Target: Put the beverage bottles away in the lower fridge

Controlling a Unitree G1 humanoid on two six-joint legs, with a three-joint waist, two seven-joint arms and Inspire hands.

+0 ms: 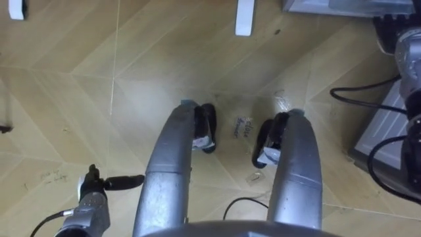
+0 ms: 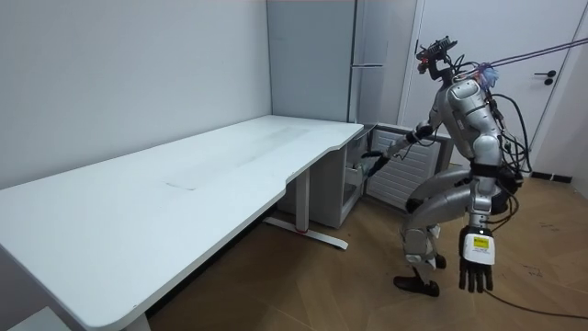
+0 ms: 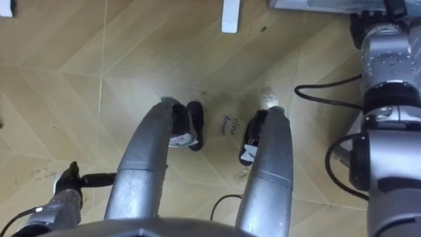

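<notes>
Left hand point(image 2: 476, 262) hangs straight down at the robot's side on the near side of the room view. Its fingers are straight and point at the floor, and it holds nothing. In the eye views it shows at the lower left, low over the boards.

Right hand point(image 2: 370, 163) is stretched forward and a little downward toward the room view's left, at the open front of the lower fridge. Its fingers are straight, but whether it touches the fridge cannot be told. In the eye views the right arm runs up the right side toward a grey edge at the top.

A ribbed white panel stands low, on the robot's right, beside its bent knees, and looks like a door swung open. Behind it, tucked at the end of the desk, is the lower fridge point(image 2: 342, 198), the lower part of a tall grey unit whose front faces the robot. What is inside it cannot be made out.

The robot stands on the wooden floor point(image 1: 131, 85) with its knees bent and its torso leaning forward toward the fridge. A scribbled mark point(image 1: 243, 127) lies on the boards between its feet.

A long white desk point(image 2: 184, 193) runs from the fridge toward the room view's lower left. One of its white feet point(image 1: 245, 16) lies on the floor ahead of the robot's knees.
</notes>
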